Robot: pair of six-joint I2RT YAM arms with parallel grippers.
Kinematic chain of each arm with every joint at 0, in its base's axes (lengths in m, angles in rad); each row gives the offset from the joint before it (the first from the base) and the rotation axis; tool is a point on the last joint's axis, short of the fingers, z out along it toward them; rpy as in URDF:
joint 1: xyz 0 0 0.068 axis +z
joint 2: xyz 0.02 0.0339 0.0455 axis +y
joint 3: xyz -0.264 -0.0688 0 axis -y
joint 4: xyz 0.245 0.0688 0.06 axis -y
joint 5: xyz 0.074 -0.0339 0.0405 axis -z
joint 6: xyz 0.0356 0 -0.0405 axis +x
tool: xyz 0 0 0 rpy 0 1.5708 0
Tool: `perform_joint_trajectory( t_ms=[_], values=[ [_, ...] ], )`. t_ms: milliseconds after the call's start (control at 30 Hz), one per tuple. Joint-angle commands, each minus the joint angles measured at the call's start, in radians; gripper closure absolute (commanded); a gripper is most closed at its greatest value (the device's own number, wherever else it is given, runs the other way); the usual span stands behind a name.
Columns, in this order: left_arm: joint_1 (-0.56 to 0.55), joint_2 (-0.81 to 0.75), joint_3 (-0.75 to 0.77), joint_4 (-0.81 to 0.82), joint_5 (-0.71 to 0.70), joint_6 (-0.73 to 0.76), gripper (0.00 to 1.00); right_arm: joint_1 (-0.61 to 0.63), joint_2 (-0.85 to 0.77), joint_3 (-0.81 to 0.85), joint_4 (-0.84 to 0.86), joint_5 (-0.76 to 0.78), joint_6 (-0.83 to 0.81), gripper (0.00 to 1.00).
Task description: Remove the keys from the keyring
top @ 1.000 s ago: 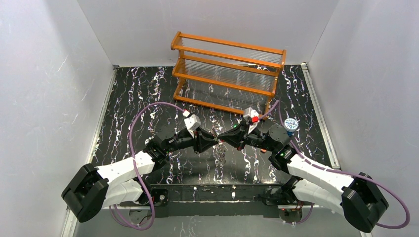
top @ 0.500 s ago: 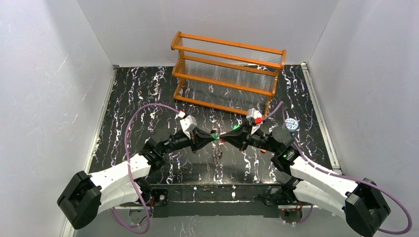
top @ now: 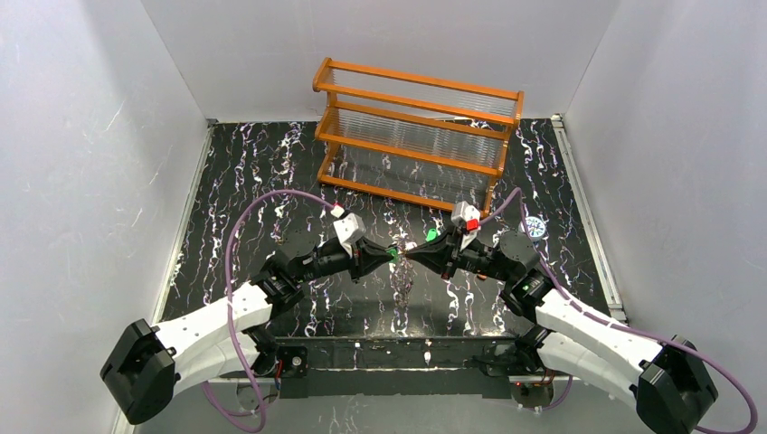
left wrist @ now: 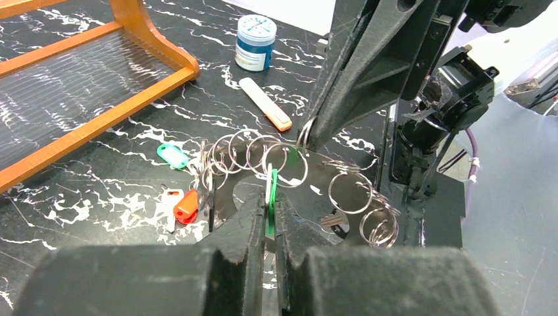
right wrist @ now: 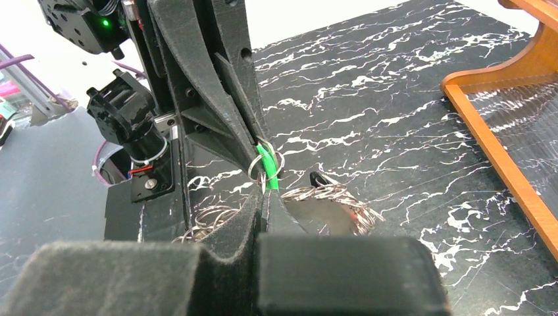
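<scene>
two pinches now: left gripper just clamped onto the green key, right gripper grips the keyring; ready to separate.

No text, label or number can be read anywhere.

Plain white walls; black white-veined tabletop; orange wooden rack at back
</scene>
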Motion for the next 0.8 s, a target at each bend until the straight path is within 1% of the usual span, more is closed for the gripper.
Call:
perform_joint_trajectory(
  t_ms=[0, 167, 300, 433, 600, 767],
  values=[
    [0.017, -0.009, 0.047, -0.064, -0.117, 0.039, 1.00, -0.013, -0.017, 0.061, -0.004, -0.060, -0.026, 0.99],
    [0.017, 0.013, 0.117, -0.139, -0.150, 0.078, 1.00, -0.014, 0.016, 0.098, -0.076, -0.128, -0.069, 0.99],
    [0.019, 0.032, 0.183, -0.204, -0.183, 0.109, 1.00, -0.014, 0.041, 0.155, -0.212, -0.160, -0.157, 0.99],
    [0.020, 0.048, 0.237, -0.234, -0.180, 0.125, 1.00, -0.013, 0.072, 0.205, -0.332, -0.181, -0.224, 0.99],
    [0.020, 0.063, 0.293, -0.246, -0.133, 0.125, 1.00, -0.013, 0.113, 0.242, -0.406, -0.210, -0.275, 0.99],
    [0.020, 0.066, 0.315, -0.254, -0.051, 0.190, 1.00, -0.013, 0.165, 0.282, -0.486, -0.232, -0.317, 0.99]
  ],
)
